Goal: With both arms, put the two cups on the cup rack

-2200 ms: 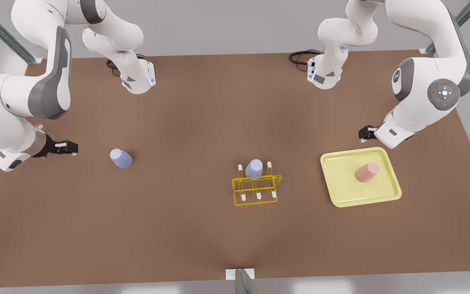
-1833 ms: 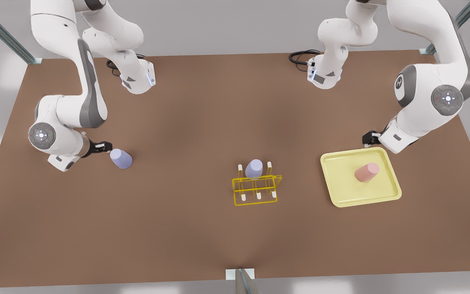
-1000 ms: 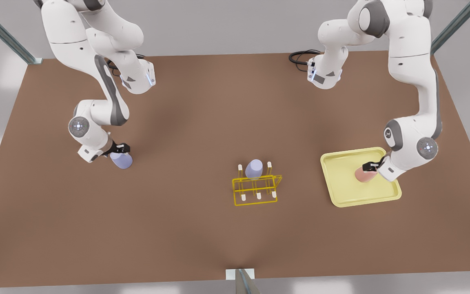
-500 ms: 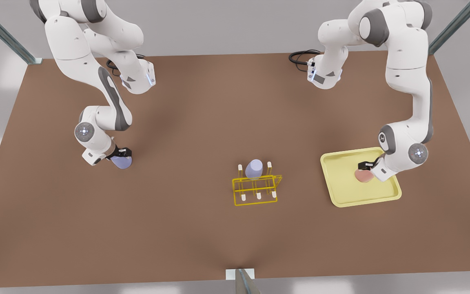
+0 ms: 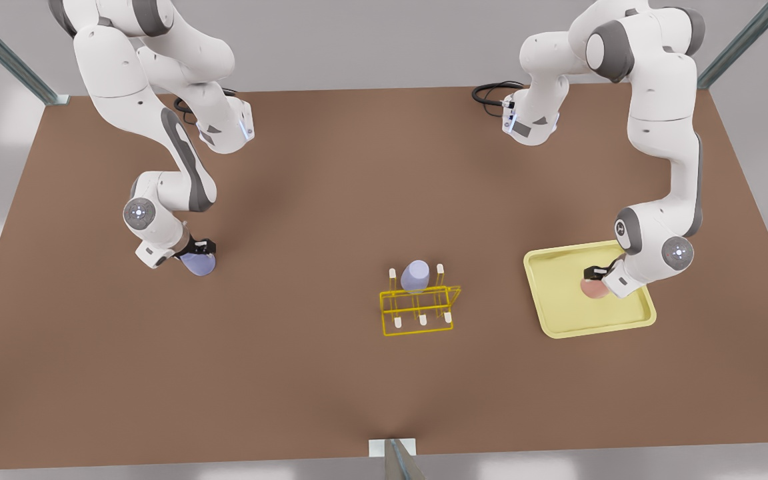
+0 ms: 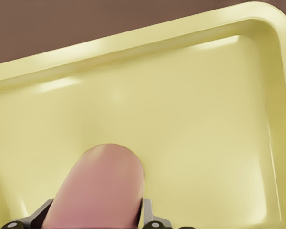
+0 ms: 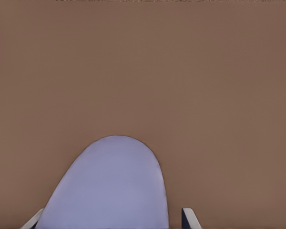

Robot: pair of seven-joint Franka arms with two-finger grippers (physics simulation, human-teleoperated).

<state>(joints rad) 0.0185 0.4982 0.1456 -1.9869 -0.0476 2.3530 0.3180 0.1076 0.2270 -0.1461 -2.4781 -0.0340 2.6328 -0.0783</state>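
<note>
A pink cup lies on the pale-yellow tray at the front view's right. My left gripper is down over it, open, with its fingers close against both sides of the pink cup. At the front view's left, a lavender cup lies on the table. My right gripper straddles it, open, and one finger stands a little off the lavender cup. The yellow wire cup rack stands mid-table with another lavender cup on a peg.
The tray's raised rim surrounds the pink cup. The two arm bases stand at the table's far edge. Bare brown table lies between each cup and the rack.
Both arms swung in from the table's sides and came down over their cups. In the last half second they only settled slightly lower. The cups and the rack have not moved.
</note>
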